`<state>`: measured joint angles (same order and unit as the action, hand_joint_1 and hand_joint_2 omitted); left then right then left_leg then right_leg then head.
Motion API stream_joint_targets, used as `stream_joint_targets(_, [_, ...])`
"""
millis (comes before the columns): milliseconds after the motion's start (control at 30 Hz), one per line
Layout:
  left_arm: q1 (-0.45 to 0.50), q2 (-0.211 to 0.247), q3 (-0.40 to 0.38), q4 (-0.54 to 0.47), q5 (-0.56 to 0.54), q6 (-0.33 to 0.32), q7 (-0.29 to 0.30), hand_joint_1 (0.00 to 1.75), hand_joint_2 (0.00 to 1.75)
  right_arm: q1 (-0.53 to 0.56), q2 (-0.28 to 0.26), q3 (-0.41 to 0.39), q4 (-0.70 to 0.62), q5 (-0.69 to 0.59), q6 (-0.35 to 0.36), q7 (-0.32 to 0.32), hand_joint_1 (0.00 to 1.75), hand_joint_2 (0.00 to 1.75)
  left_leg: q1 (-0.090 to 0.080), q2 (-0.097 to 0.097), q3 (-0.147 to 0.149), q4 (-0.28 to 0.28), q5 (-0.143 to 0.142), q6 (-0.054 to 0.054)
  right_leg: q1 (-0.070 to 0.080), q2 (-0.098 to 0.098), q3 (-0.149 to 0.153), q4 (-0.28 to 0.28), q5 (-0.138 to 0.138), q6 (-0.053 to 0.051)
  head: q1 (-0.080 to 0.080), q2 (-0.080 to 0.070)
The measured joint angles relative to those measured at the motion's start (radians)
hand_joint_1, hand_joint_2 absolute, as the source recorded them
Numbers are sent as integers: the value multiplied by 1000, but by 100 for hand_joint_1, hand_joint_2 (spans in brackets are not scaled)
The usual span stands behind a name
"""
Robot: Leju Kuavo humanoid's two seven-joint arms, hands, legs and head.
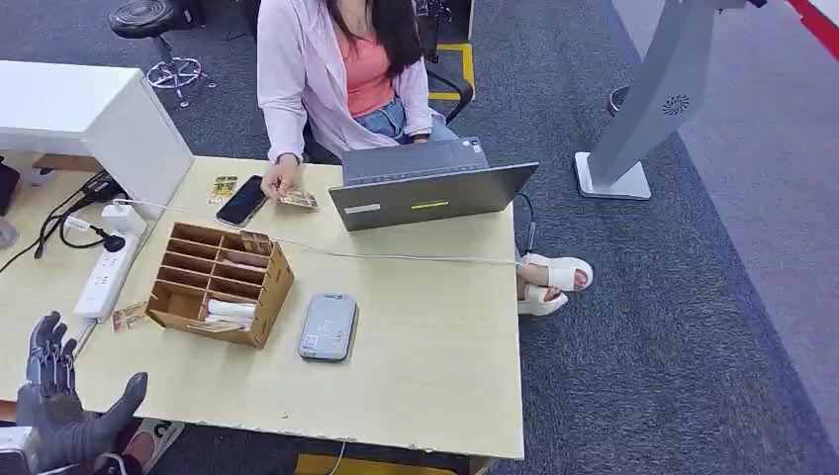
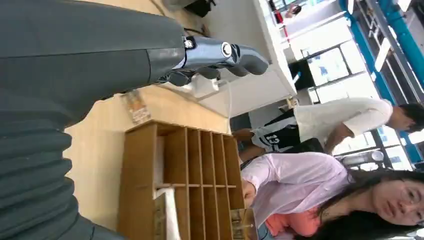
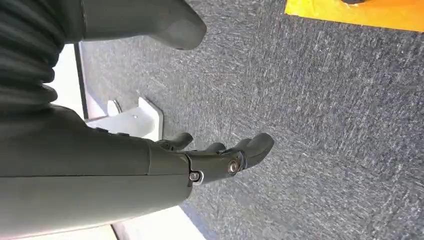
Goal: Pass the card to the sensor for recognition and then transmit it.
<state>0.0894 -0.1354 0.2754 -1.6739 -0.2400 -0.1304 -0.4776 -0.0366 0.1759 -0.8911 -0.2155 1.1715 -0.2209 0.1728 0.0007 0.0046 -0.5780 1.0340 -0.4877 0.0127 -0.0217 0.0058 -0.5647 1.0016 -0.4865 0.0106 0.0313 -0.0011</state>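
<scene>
Card (image 1: 130,316) on table just past empty left hand (image 1: 61,406).

Office, grey carpet (image 1: 633,327), wooden desk (image 1: 435,366), laptop (image 1: 425,193) (person seated behind), swivel stool (image 1: 148,20)

The left robot hand (image 1: 61,406) is raised, fingers spread and empty; the right robot hand (image 3: 150,165) hangs with fingers apart.

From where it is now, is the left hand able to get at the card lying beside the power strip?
Probably yes. The left hand is open and holds nothing, at the table's near-left corner. The card lies flat between the power strip and the wooden organizer, with bare tabletop between them.
</scene>
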Motion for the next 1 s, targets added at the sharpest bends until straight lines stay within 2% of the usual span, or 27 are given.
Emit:
stream_joint_targets(167, [-94, 30, -58, 46, -93, 43, 42, 0, 175, -5, 0, 0, 1, 21, 5, -4, 0, 175, 0, 0, 0, 0, 0, 0, 0, 0, 0, 0, 0, 1, 0, 0])
stream_joint_targets(1000, [-602, 132, -310, 516, -581, 203, 270, 0, 175, -16, 0, 21, 4, 117, 40, -21, 0, 175, 0, 0, 0, 1, 2, 1, 0, 1, -1, 0, 2, 0, 0, 0])
